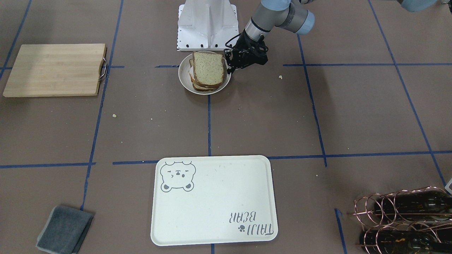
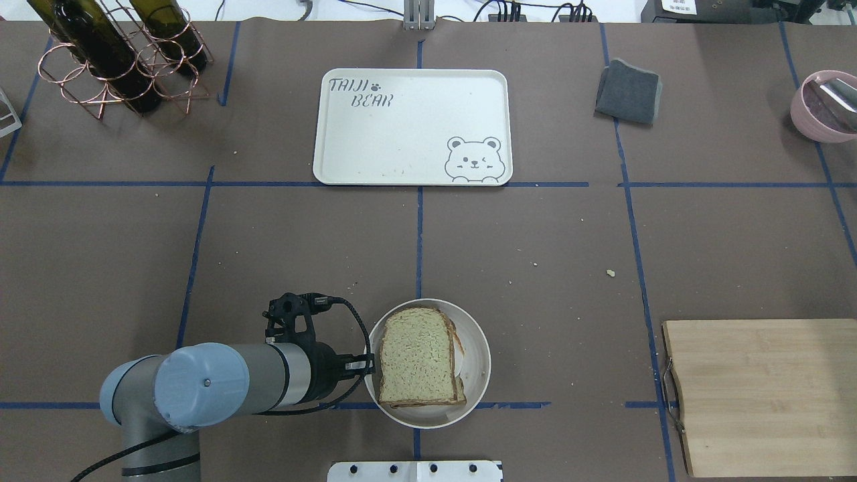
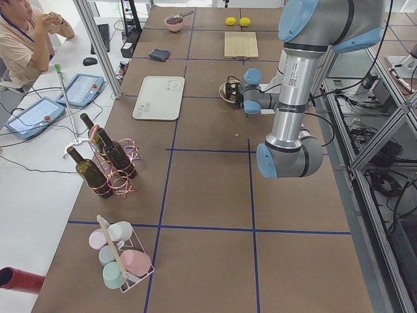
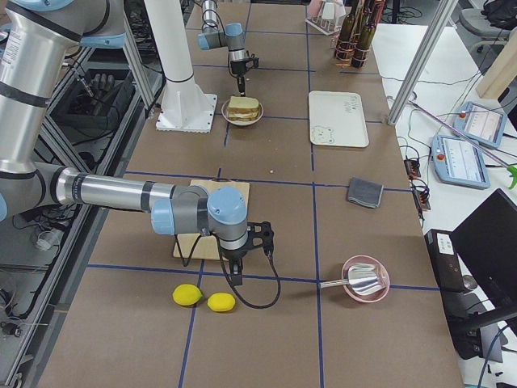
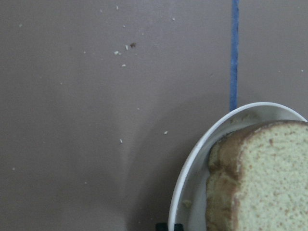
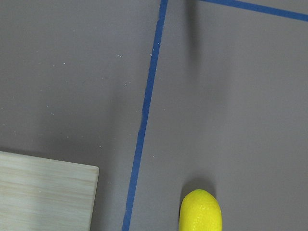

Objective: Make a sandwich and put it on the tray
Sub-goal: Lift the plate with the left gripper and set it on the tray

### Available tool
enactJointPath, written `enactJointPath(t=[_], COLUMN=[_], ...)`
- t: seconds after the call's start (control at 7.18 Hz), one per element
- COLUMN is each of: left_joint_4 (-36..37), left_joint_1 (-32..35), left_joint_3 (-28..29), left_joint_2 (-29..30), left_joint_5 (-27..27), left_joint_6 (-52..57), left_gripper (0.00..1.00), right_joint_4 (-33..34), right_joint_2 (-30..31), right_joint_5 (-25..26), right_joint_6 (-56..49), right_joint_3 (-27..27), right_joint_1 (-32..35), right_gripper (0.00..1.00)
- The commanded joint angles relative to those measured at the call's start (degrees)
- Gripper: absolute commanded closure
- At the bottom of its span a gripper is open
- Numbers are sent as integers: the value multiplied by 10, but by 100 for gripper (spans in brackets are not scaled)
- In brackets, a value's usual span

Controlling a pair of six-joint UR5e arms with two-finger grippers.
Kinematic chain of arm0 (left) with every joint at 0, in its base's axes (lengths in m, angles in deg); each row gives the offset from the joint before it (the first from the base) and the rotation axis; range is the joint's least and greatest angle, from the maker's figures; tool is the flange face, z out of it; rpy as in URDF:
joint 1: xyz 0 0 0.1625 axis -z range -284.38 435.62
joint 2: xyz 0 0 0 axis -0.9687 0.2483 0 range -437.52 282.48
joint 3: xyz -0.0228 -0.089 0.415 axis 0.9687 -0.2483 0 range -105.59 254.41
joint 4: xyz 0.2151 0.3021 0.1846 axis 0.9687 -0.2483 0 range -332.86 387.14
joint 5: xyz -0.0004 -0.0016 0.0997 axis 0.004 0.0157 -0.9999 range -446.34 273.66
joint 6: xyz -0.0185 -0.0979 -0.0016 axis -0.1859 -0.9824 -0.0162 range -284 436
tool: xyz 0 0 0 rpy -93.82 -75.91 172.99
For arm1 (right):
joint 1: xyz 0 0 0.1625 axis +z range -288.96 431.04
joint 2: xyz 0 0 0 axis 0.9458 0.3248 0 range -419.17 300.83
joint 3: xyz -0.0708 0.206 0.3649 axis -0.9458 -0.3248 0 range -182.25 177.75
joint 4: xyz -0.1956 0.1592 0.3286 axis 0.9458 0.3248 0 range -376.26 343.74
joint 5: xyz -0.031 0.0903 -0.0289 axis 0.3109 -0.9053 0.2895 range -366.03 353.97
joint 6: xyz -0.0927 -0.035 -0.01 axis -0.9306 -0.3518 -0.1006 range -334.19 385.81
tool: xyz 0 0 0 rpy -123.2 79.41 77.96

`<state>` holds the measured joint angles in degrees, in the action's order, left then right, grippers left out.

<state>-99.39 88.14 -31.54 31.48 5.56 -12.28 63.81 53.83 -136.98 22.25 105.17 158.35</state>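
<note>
The sandwich [image 1: 208, 68], speckled brown-crusted bread slices stacked with a bit of white between them, lies in a white bowl [image 1: 183, 76] near the robot's base. It also shows in the overhead view [image 2: 418, 365] and the left wrist view [image 5: 269, 183]. My left gripper [image 1: 229, 68] sits at the bowl's rim [image 2: 475, 355] beside the sandwich, fingertips together on the rim. The cream bear tray [image 1: 212, 201] lies bare at the far side [image 2: 408, 127]. My right gripper [image 4: 236, 279] hovers by the cutting board and lemons; I cannot tell whether it is open or shut.
A wooden cutting board [image 2: 756, 395] lies to the robot's right, with two lemons [image 4: 187, 295] beyond it. A grey cloth [image 2: 628, 92] and a pink bowl [image 2: 823, 104] are at the far right. A wire rack of wine bottles [image 2: 114, 60] stands far left.
</note>
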Motion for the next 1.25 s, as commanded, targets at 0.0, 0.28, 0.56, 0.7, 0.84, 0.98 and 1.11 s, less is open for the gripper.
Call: enactJointPath(t=[0.0,0.28,0.56,0.7,0.84,0.98,1.11], left_joint_4=[42,88,89,85,57,11,-19], left_joint_1=[73,165,253,283,304,309,311], left_joint_3=[0,48,196,294,377,440,480], left_joint_2=[34,111,225,288,331,349,358], left_joint_5=[74,110,160,161,164,166,166], left_joint_6=[9,74,134,174,192,204,205], left_gripper=[100,100,100,100,100,100,100], right_joint_4=[0,0,0,0,0,0,0], right_joint_2=[-2,-3,-3,-3,-3,-3,-3], right_joint_5=[0,0,0,0,0,0,0], right_joint_6=[-6,-7,-7,-7,-7,-7,-7], right_joint_3=[-12,-13,-12,-13,-13,-14,-15], right_joint_1=[3,9,12,14,15,15,15], right_gripper=[0,0,0,0,0,0,0])
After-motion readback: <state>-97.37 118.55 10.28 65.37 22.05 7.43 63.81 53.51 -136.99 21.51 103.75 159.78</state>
